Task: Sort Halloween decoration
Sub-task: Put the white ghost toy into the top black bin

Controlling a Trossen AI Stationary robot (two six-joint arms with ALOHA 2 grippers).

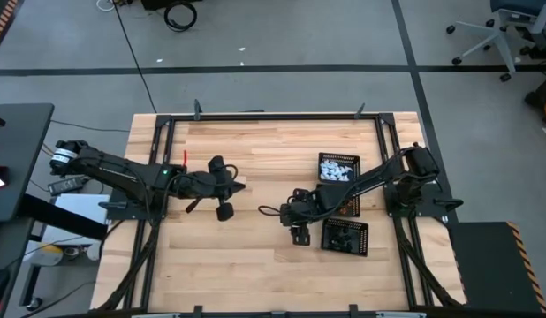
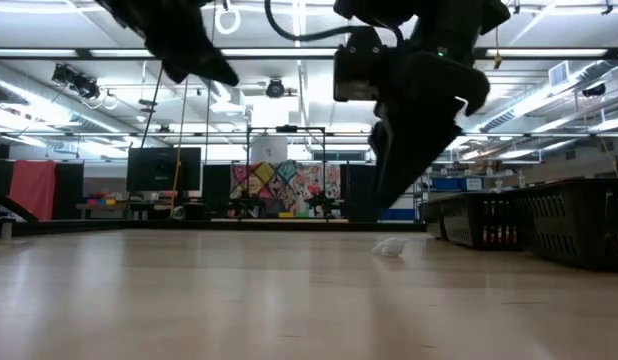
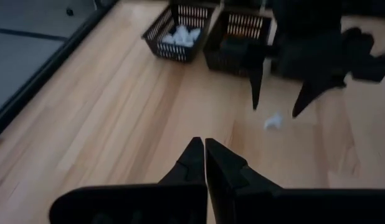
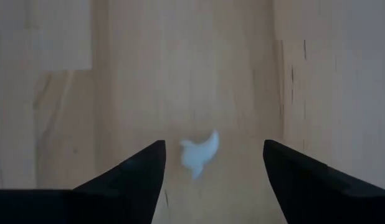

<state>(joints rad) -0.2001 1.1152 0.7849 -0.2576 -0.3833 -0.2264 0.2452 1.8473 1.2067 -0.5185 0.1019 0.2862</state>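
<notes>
High view: far tray (image 1: 338,168) w/ white trinkets (image 1: 335,170); right claw (image 1: 299,235) spread, left claw (image 1: 235,187) pressed together.

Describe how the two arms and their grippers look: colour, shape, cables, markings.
Both arms are dark, slim and jointed. The left arm carries a small green light and a red mark near its wrist, with a pale cylindrical base joint. The right arm has a boxy black base. Thin black cables loop near each wrist. The left gripper and right gripper each have two matte black, wedge-shaped, pointed fingers.
</notes>
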